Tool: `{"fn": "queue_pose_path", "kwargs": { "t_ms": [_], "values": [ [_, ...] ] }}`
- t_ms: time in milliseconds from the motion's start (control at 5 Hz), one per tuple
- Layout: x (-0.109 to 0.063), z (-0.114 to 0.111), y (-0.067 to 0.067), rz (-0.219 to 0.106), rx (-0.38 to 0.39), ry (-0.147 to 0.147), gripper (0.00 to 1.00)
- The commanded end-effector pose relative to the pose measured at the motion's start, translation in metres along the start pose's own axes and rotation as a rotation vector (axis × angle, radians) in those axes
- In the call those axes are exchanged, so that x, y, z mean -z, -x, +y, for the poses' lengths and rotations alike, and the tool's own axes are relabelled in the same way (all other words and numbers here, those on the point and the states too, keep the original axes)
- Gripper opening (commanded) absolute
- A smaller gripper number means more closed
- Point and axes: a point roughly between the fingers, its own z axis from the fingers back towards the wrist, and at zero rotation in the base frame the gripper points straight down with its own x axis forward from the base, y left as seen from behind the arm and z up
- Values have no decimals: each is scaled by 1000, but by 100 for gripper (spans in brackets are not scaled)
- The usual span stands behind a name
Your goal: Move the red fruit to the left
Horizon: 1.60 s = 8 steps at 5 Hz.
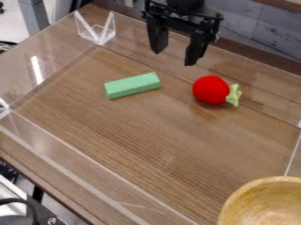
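The red fruit (pixel 212 90) lies on the wooden surface (pixel 165 141), its pale green leafy end turned toward the right side of the view. The gripper (pixel 174 51) hangs above and behind the red fruit, a little to its left in the picture, pointing down with its two dark fingers spread wide apart and nothing between them. It is clear of the red fruit; the right finger's tip shows just above the fruit's top in the picture, without touching it.

To the left of the red fruit, well apart from it, a flat green block (pixel 132 84) lies on the surface at a slant. Bare wood separates the two.

A low clear wall (pixel 47 61) rings the surface. Its right side stands well away from the red fruit's leafy end, and its far side runs behind the red fruit beneath the gripper. Its left side lies far beyond the green block. In front of the red fruit, toward the camera, a broad stretch of bare wood runs to the near wall. The rim of a wooden bowl (pixel 265 204) shows at the bottom right corner, well in front of the red fruit.
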Motion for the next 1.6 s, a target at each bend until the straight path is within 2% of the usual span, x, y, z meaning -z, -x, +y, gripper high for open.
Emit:
{"fn": "queue_pose_path", "kwargs": {
  "t_ms": [0, 200, 400, 600, 800, 1200, 1400],
  "values": [
    [10, -8, -2, 10, 35, 2, 100],
    [27, -24, -7, 5, 23, 6, 100],
    [36, -50, -12, -11, 10, 2, 100],
    [41, -68, -22, -28, 1, -9, 100],
    [44, -79, -26, -38, -13, -20, 100],
    [64, -54, -44, -66, 83, -60, 100],
    [62, -50, -57, -72, 54, -69, 100]
  ]
}}
